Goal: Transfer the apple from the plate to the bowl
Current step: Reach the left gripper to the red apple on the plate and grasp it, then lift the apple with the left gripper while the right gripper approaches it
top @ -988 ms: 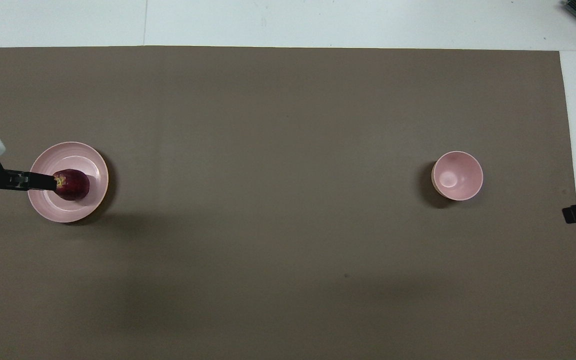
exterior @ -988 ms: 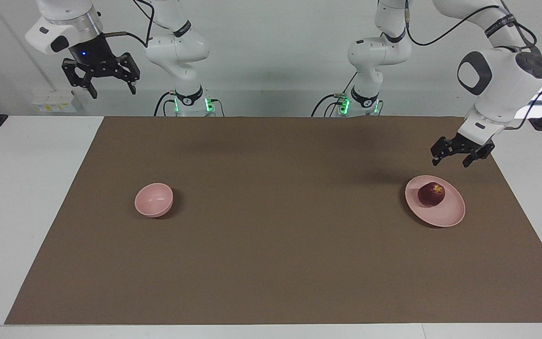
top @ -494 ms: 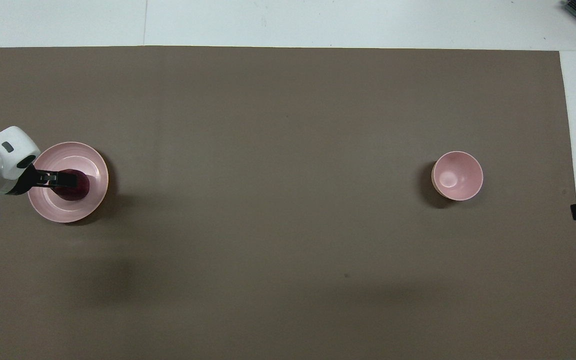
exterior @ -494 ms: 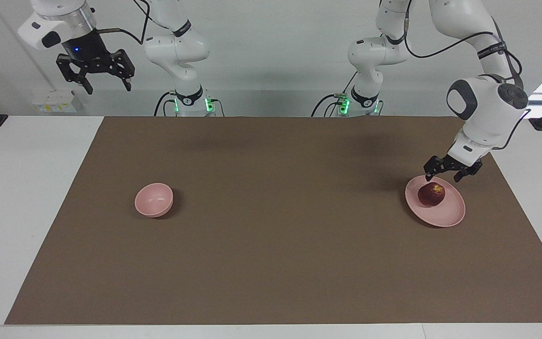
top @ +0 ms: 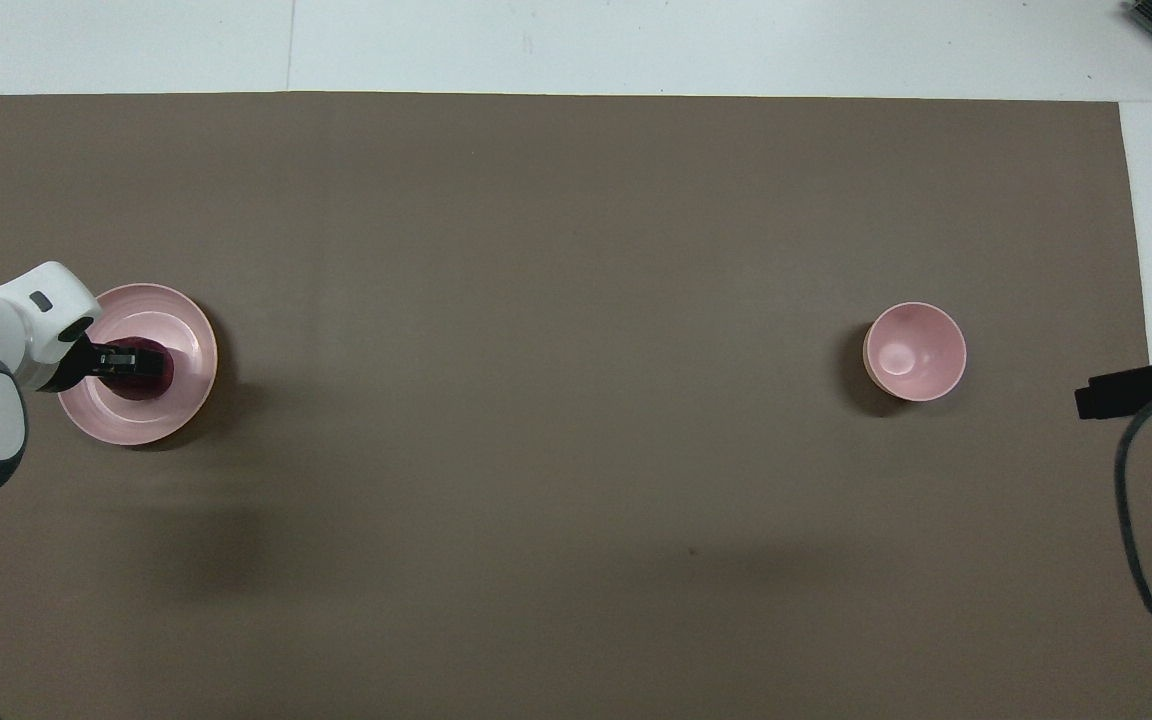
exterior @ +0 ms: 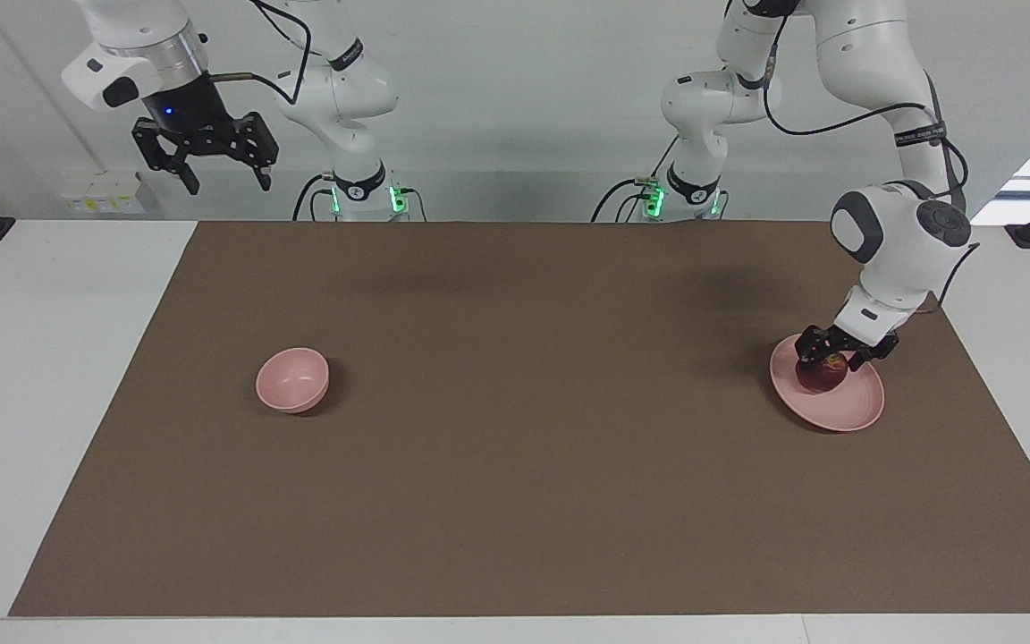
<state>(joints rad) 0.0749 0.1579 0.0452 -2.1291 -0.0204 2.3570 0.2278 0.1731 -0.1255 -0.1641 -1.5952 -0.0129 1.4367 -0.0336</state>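
While the left gripper [exterior: 831,361] is straddling the apple [exterior: 820,375] on the plate [exterior: 848,410] at the left arm's end of the tabletop [exterior: 515,501], its jaws are standing open on either side of the fruit and are not yet pinching it. Closing off-centre is risking the round apple squirting out and rolling off the low rim, or the jaws nudging the plate. With the right gripper [exterior: 218,163] moving open and raised toward the bowl, the long carry to the bowl [exterior: 292,380] is threatening a drop if the grip is weak.

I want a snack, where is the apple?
The apple sits on the pink plate at the left arm's end of the table, with the left gripper down around it, its jaws open.
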